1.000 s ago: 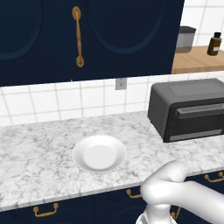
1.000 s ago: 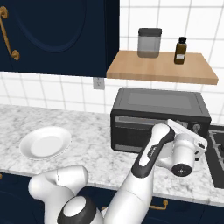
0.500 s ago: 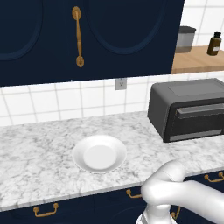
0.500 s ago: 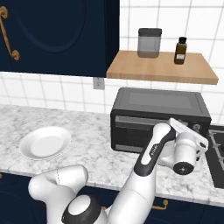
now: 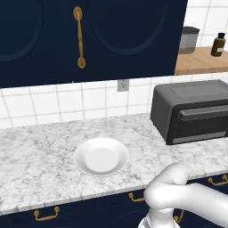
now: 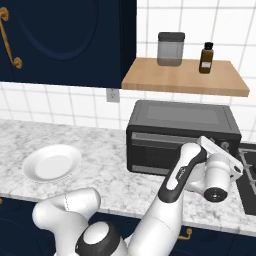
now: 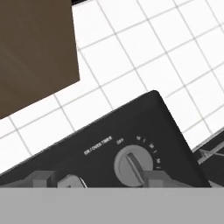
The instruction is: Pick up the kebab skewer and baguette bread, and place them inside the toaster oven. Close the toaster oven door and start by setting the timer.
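White plate (image 5: 101,156) on the marble counter (image 5: 35,151), left of centre, nothing on it. Toaster oven (image 6: 180,132) at the counter's right end under a wooden shelf (image 6: 185,77). Its door (image 6: 152,152) is shut flat against the front; dark glass, so can't see what's inside. Grey canister (image 6: 171,48) w/ dark lid and a small brown bottle (image 6: 206,57) stand on the shelf, contents not visible.

Gripper (image 7: 109,183) is at the oven's right-hand control panel. In hand view the timer knob (image 7: 132,165) sits just above the two grey fingertips (image 7: 155,179), w/ the right tip overlapping the knob's lower edge; tips are cut off at the bottom, so contact can't be confirmed. Whether the fingers stand apart or are clamped on the knob: can't tell. In right base view the wrist and forearm cover the panel and the fingers themselves are hidden.

Left base view: oven's right end cut off by frame edge. Label text by the knob is blurry, reads roughly "oven timer".

Navy upper cabinets (image 5: 89,40) w/ brass handle (image 5: 79,38); wall outlet (image 5: 123,85) on the white tiles.
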